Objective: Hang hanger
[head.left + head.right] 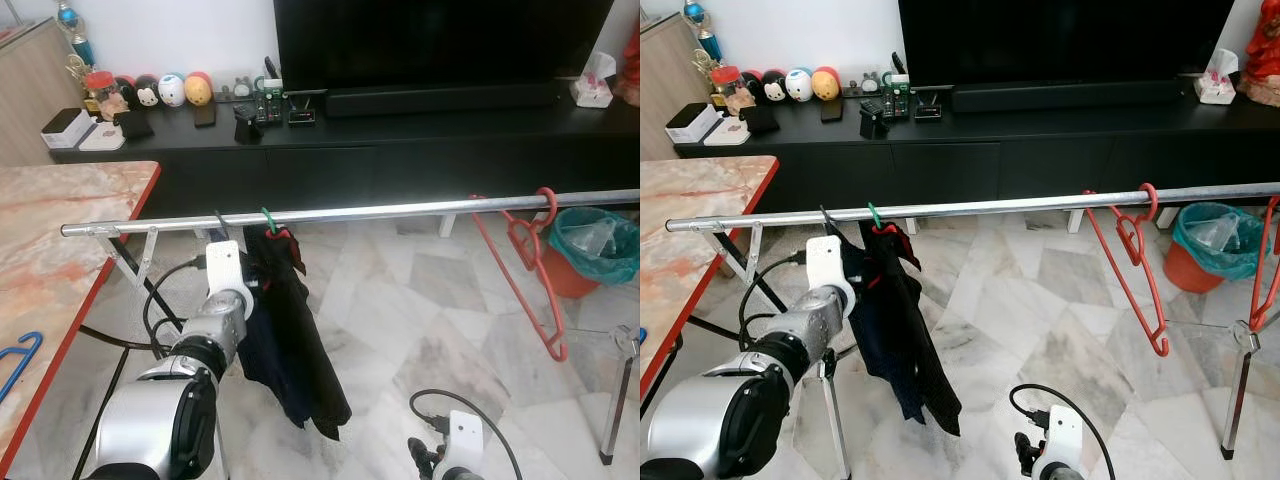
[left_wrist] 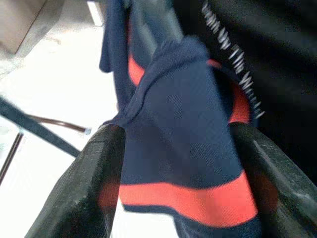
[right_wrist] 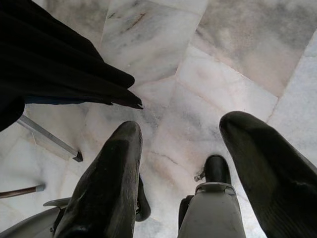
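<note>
The left claw [image 2: 173, 148] is spread wide around the limp navy-and-red garment [image 2: 188, 163] hanging by its hanger [image 1: 268, 217] on the steel rail [image 1: 400, 211]. The fabric is soft and light; the stiff hook is the better hold. The right claw [image 3: 183, 163] hangs open over the floor.

A rail [image 1: 400, 211] runs across before the cabinet [image 1: 400, 150]. A shirt [image 1: 285, 330] hangs at its left part, a hanger [image 1: 525, 270] at the right, a table [image 1: 50, 230] left.
</note>
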Robot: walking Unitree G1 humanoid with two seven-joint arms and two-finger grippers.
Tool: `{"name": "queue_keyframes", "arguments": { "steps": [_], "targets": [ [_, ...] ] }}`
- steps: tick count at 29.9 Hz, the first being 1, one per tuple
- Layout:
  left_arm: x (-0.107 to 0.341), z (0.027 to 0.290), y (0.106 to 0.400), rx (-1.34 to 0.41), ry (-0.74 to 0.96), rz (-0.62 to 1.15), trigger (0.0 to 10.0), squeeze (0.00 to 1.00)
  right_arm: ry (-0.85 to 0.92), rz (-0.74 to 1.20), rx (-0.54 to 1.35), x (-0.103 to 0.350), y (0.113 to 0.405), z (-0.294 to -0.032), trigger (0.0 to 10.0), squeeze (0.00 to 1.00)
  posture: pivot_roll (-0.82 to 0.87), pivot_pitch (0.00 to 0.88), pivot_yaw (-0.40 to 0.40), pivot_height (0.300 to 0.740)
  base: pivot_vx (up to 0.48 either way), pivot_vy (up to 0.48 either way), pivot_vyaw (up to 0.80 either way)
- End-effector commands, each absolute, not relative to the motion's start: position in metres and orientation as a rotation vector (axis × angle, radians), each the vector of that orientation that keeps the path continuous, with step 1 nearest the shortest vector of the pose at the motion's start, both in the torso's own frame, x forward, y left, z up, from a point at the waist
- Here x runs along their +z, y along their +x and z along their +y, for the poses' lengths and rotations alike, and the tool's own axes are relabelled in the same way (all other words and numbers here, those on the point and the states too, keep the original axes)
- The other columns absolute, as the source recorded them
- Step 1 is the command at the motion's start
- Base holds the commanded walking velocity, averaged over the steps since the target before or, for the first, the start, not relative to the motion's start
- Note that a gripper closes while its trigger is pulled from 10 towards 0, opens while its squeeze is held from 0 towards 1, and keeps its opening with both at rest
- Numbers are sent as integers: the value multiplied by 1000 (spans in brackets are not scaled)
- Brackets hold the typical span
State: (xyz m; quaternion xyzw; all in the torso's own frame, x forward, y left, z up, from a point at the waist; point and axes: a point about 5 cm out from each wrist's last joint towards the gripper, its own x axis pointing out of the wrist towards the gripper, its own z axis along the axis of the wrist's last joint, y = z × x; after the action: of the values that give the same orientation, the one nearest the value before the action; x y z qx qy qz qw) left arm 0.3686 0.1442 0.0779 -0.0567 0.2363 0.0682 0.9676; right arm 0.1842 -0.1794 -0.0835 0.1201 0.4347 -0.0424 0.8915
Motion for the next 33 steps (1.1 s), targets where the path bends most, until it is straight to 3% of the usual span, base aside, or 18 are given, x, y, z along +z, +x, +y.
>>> {"name": "queue_keyframes", "arguments": {
  "steps": [1,6,7,8,10,11,12,14,15,19,20,33],
  "targets": [
    [76,152,367,170,-76,473,10000,0,261,913,-99,-85,182,-178,10000,0,-35,11,87,740,0,0,0],
    [76,150,367,183,-81,460,9529,0,260,914,-99,-85,181,-179,10000,0,-40,13,86,740,0,0,0],
    [78,149,368,183,-87,451,5216,0,260,914,-99,-85,181,-179,10000,0,-45,16,86,740,0,0,0],
    [80,148,369,179,-106,433,5686,0,260,914,-99,-85,181,-179,10000,0,-45,17,85,740,0,0,0],
    [82,147,370,176,-120,420,5686,0,260,915,-99,-85,181,-179,10000,0,-45,17,85,740,0,0,0],
    [84,146,371,170,-132,407,7686,0,260,915,-99,-85,181,-179,10000,0,-45,18,84,740,0,0,0],
    [85,145,372,166,-137,398,8627,0,259,916,-99,-85,180,-179,10000,0,-44,17,84,740,0,0,0],
    [85,145,372,165,-135,397,8627,0,259,917,-99,-86,180,-180,10000,0,-43,17,83,740,0,0,0],
    [84,145,372,159,-129,400,9255,0,259,917,-98,-86,180,-180,10000,0,-43,18,84,740,0,0,0],
    [84,145,371,155,-124,402,9255,0,259,917,-97,-86,180,-179,10000,0,-47,19,84,740,0,0,0],
    [82,145,370,154,-116,408,0,0,259,917,-97,-86,180,-179,10000,0,-45,19,83,740,0,0,0],
    [80,151,369,188,-97,398,0,0,258,915,-97,-85,181,-180,10000,0,-46,18,82,740,0,0,0]
  ]
}}
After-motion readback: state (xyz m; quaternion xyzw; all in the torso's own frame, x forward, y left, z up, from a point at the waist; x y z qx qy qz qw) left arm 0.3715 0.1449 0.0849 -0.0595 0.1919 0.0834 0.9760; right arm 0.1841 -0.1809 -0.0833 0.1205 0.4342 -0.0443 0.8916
